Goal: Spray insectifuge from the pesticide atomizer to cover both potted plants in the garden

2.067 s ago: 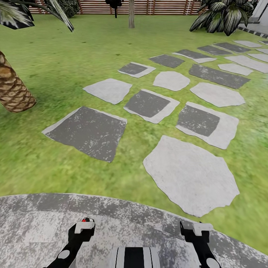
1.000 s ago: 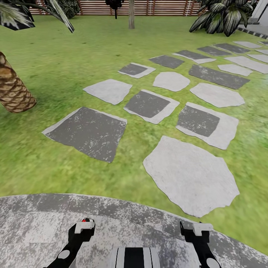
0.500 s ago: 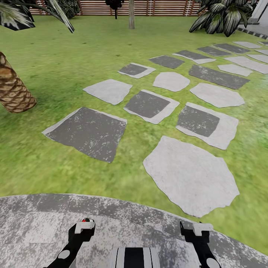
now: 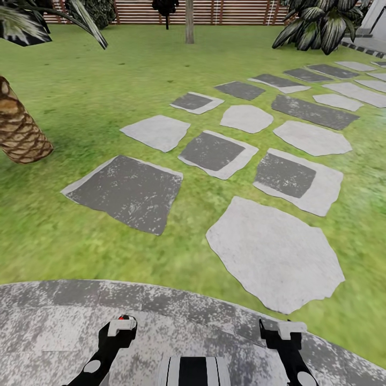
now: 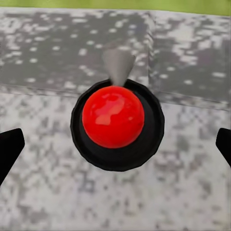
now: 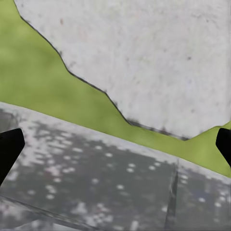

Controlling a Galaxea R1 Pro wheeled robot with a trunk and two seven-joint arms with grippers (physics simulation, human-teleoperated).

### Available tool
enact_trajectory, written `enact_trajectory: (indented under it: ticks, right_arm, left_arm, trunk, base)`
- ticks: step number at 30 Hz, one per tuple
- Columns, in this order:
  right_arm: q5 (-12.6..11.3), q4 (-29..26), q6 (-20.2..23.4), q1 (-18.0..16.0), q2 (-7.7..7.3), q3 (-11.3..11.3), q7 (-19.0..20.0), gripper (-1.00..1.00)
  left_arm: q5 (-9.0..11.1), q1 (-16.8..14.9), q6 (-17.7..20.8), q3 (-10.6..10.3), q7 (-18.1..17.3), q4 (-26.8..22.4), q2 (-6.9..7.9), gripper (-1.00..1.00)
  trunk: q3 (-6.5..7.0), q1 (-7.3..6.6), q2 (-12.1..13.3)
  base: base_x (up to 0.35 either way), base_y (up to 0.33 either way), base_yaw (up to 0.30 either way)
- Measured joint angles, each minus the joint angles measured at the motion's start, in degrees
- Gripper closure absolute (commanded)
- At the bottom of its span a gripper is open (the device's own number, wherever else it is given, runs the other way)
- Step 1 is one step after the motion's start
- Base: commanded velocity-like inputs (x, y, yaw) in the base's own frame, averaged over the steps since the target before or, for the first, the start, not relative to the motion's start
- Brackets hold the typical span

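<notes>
The pesticide atomizer and both potted plants are out of view. I stand on the mottled grey patio (image 4: 53, 316) at the edge of the garden lawn (image 4: 107, 80). My left gripper (image 4: 121, 326) and right gripper (image 4: 290, 329) hang low over the patio at the bottom of the head view. In the left wrist view, the left gripper (image 5: 116, 148) is open, with its dark fingertips (image 5: 9, 149) far apart and nothing held. The right gripper (image 6: 116, 145) is also open and empty, over the patio's edge.
Grey stepping stones (image 4: 273, 252) run across the lawn toward the far right. A scaly palm trunk (image 4: 19, 128) stands at the left, a striped agave (image 4: 321, 24) at the back right. A slat fence (image 4: 134, 10) and a grey post (image 4: 189, 21) close the back. A red dome on a black base (image 5: 113, 115) lies under the left gripper.
The head view has shifted very slightly, so the camera moved a touch. Both arms keep their pose and nothing in the garden has moved.
</notes>
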Motion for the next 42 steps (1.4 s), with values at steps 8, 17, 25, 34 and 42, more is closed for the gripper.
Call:
enact_trajectory:
  ticks: [8,17,25,34,42]
  right_arm:
    - [0.00,0.00,-0.03,0.00,-0.01,0.00,0.00,-1.00]
    - [0.01,0.00,-0.02,0.00,-0.01,0.00,0.00,-1.00]
    - [0.01,0.00,0.00,0.00,0.01,0.00,0.00,-1.00]
    - [0.01,0.00,-0.01,0.00,0.00,0.00,0.00,-1.00]
    - [0.01,0.00,0.00,0.00,0.02,0.00,0.00,-1.00]
  left_arm:
    - [0.00,0.00,0.00,0.00,0.00,0.00,0.00,-1.00]
    - [0.00,0.00,0.00,0.00,-0.07,0.03,-0.02,-1.00]
    - [-0.10,-0.01,-0.02,-0.23,-0.20,0.36,0.01,1.00]
    - [0.03,0.00,-0.08,-0.01,-0.10,0.44,-0.02,1.00]
    - [0.03,0.00,-0.06,-0.01,-0.10,0.44,-0.04,1.00]
  trunk:
    - [0.02,0.00,0.00]
    - [0.22,0.00,0.00]
    - [0.36,-0.01,0.00]
    - [0.36,0.00,0.00]
    - [0.36,0.00,0.00]
  base:
    - [0.000,0.000,0.000]
    - [0.000,0.000,0.000]
    - [0.000,0.000,0.000]
    - [0.000,0.000,0.000]
    - [0.000,0.000,0.000]
